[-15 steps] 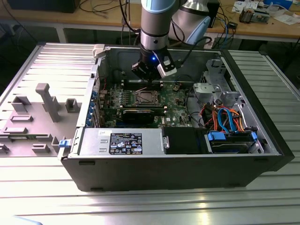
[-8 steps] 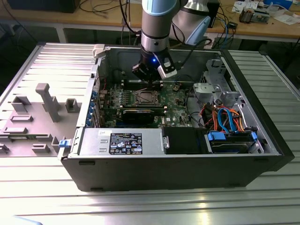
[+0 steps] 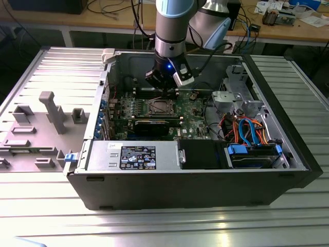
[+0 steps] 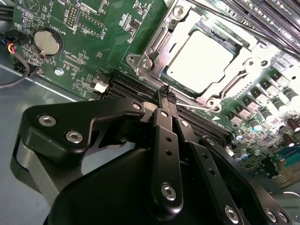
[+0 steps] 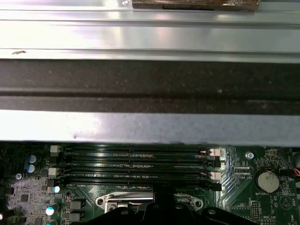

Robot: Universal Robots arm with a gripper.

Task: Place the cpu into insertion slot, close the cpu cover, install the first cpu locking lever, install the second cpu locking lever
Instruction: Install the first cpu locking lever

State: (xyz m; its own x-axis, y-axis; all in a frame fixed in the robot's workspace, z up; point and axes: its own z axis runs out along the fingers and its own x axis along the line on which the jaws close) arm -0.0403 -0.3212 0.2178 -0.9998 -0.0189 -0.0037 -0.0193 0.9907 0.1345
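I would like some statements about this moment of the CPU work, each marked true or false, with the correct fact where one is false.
1. The cpu already lies in the insertion slot. True.
2. The gripper holds the cpu in the air. False: its fingers are closed together with nothing between them, just beside the socket.
3. The cpu cover is down around the cpu. True: the metal frame lies flat, and the chip shows through its window.
4. The round coin battery sits on top of the cpu. False: it sits on the green motherboard, apart from the socket.
5. In the exterior view, the arm reaches into an open computer case. True.
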